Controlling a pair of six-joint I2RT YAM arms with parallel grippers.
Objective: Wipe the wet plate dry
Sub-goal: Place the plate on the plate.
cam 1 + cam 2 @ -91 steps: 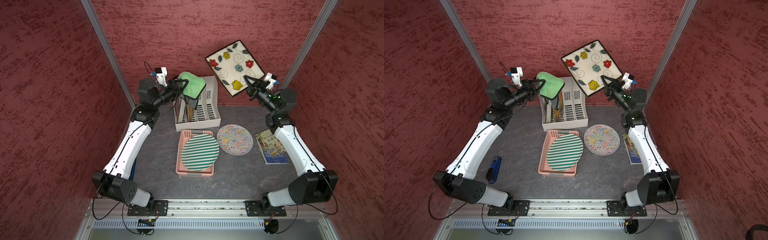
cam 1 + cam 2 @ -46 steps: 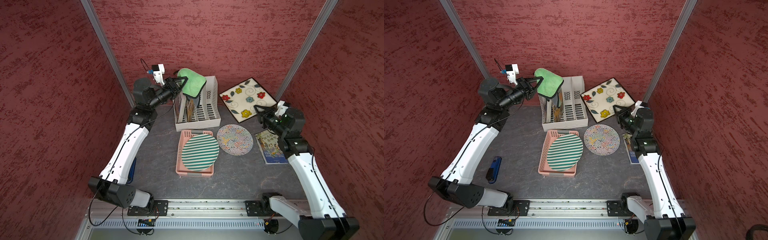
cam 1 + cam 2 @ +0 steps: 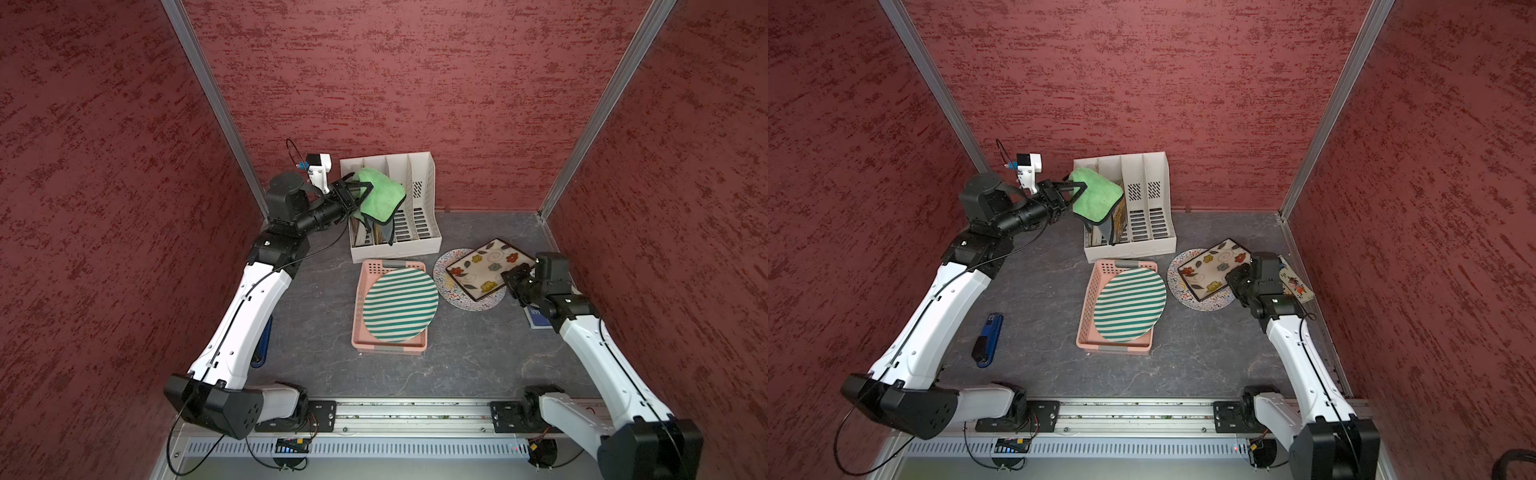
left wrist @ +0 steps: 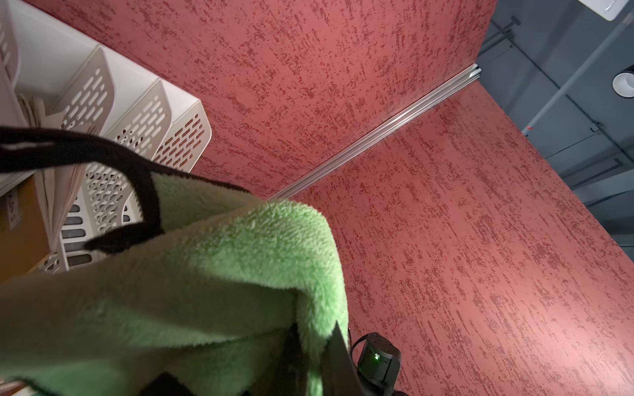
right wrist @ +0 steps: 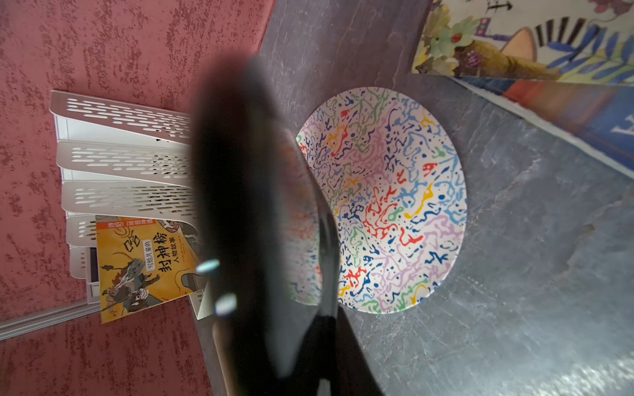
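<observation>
The wet plate point(image 3: 484, 268), square and cream with coloured flowers and a dark rim, is held by one corner in my right gripper point(image 3: 509, 280), which is shut on it. It lies low and slightly tilted over a round speckled plate in both top views point(image 3: 1210, 270). The right wrist view shows the wet plate point(image 5: 240, 205) only as a dark blurred edge running out from the gripper point(image 5: 322, 343). My left gripper point(image 3: 357, 195) is shut on a folded green cloth point(image 3: 382, 199), raised in front of the file rack. The cloth point(image 4: 206, 274) fills much of the left wrist view.
The round speckled plate point(image 3: 442, 266) lies on the grey table under the wet plate. A green-striped plate point(image 3: 401, 305) sits in a pink basket point(image 3: 365, 266). A white file rack point(image 3: 419, 208) holding books stands at the back. A book point(image 3: 1296, 284) lies under the right arm. A blue stapler point(image 3: 988, 338) lies left.
My right arm has brought the wet plate down from high against the back wall to just over the speckled plate. The left arm kept the cloth raised, shifting only slightly.
</observation>
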